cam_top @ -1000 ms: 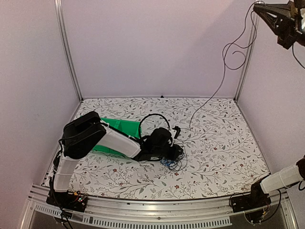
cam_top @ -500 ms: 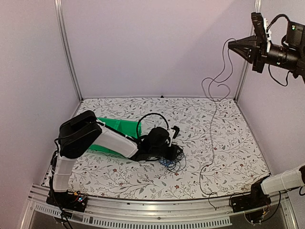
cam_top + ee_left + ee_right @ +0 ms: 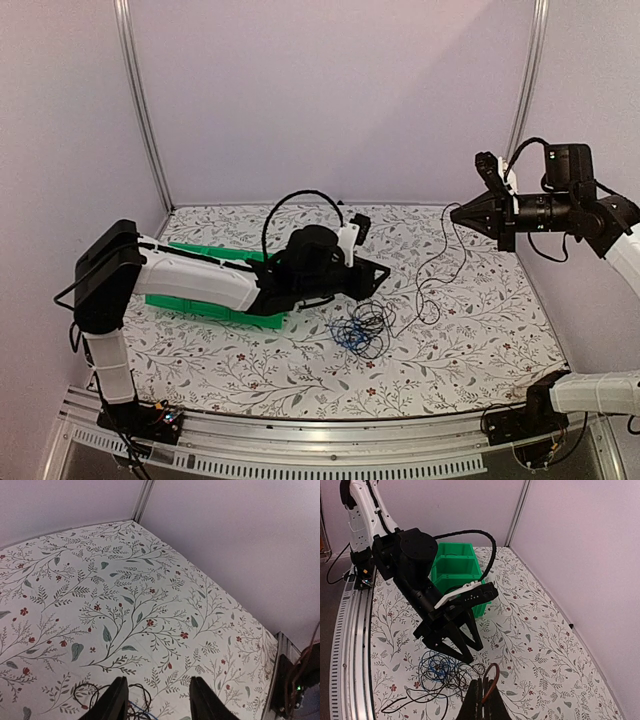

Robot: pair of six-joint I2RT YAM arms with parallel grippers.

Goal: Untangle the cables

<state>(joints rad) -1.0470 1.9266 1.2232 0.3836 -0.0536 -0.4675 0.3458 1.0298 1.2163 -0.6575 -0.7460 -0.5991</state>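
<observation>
Moved since a second ago: right gripper (image 3: 456,213) down from the upper corner to mid-height over the table's right side; left gripper (image 3: 378,276) lifted off the heap, almost straight up

Right gripper: fingers pressed together on a single thin dark cable (image 3: 495,667); its far end is hard to trace. Left gripper: jaws spread, empty.

Snarl of thin blue and black cables (image 3: 360,330): on the floral-patterned tablecloth (image 3: 480,340), mid-table, just below the left fingertips. The left wrist view cuts it off (few loops show).

Green plastic divided bin (image 3: 190,302): mostly hidden behind the left arm from above; the right wrist view shows its compartments
</observation>
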